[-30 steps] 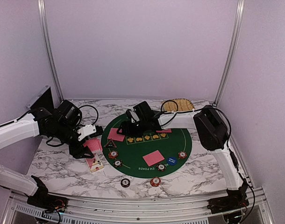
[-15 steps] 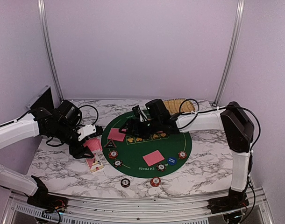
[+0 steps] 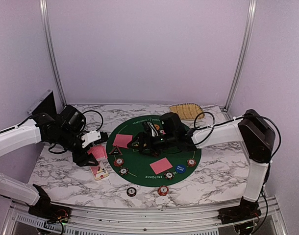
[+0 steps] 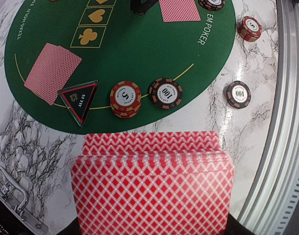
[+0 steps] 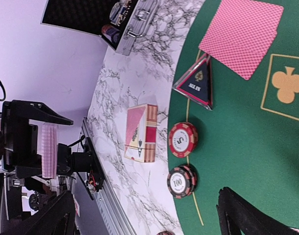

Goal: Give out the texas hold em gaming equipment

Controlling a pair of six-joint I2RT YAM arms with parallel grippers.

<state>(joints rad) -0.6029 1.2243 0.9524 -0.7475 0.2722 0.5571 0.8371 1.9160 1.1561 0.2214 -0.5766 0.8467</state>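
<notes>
Left hand [image 3: 93, 154] is gripping the deck of red-backed cards [image 4: 152, 188] above the tabletop [image 3: 208, 181], just beside the green mat [image 3: 139, 159]. The right hand [image 3: 139, 141] is hovering wide open over the mat. The step is probably dealing, so the right hand should be pinching one card only, squarely, clear of the chips [image 4: 125, 98].

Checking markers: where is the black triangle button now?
Top view: the black triangle button lies at the green mat's left edge, between red-backed cards and a red chip stack.
</notes>
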